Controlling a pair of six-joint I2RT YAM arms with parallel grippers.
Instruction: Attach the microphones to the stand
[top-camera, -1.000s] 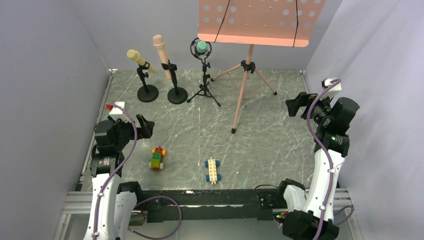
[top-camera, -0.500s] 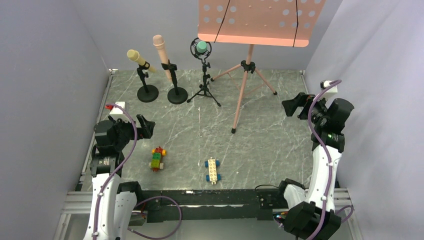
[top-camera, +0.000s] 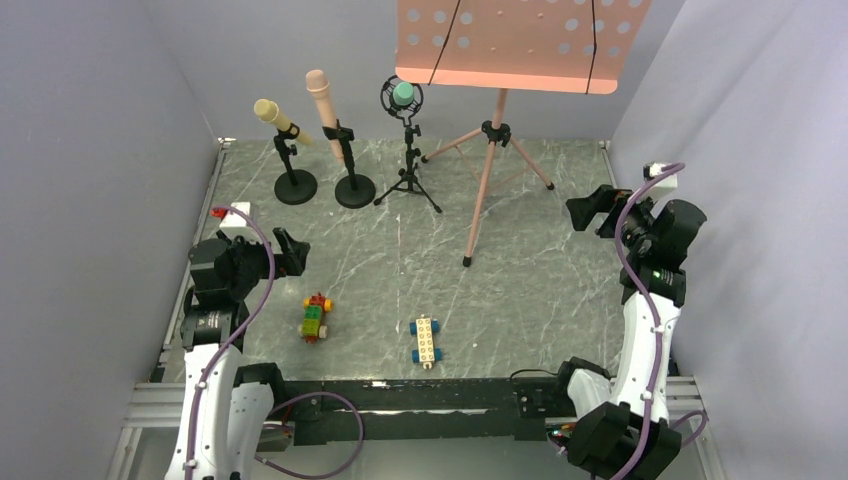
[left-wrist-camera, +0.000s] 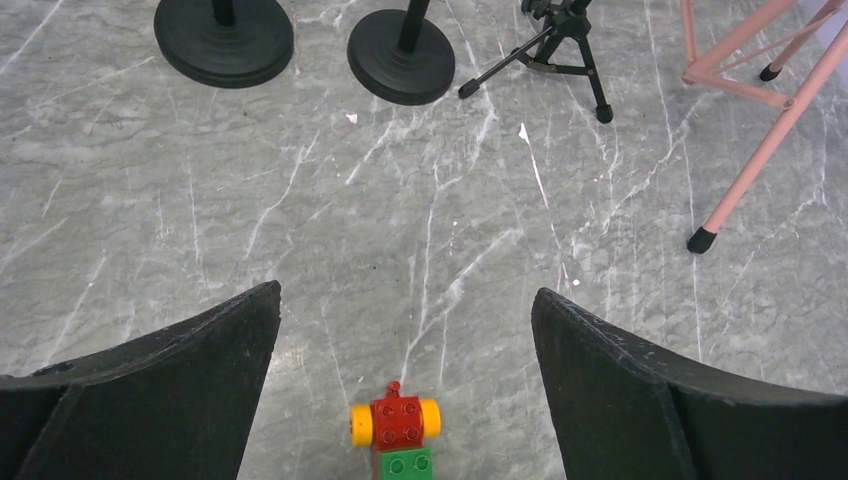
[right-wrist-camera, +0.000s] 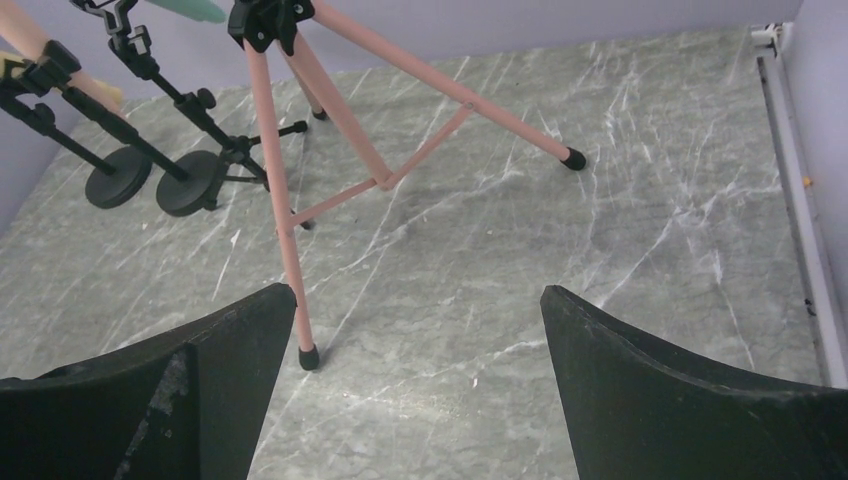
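- Pale yellow microphone (top-camera: 268, 112), pink microphone (top-camera: 320, 92) and teal-green microphone (top-camera: 403, 95), smooth tapered sticks with rounded heads, sit clipped in thin black stands (top-camera: 296, 186) just left of the pink music stand (top-camera: 487, 180)
- Left fingers (left-wrist-camera: 170, 390), matte black wedges, spread wide and empty, well left of that music stand
- Right fingers (right-wrist-camera: 200, 390), likewise apart and empty, to its right
- Worktop (top-camera: 540, 280): grey, white-veined marble look

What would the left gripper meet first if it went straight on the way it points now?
The left gripper would probably meet the microphone stands at the back, perhaps the middle one; it would pass over the brick car low in its view; depth is unclear.
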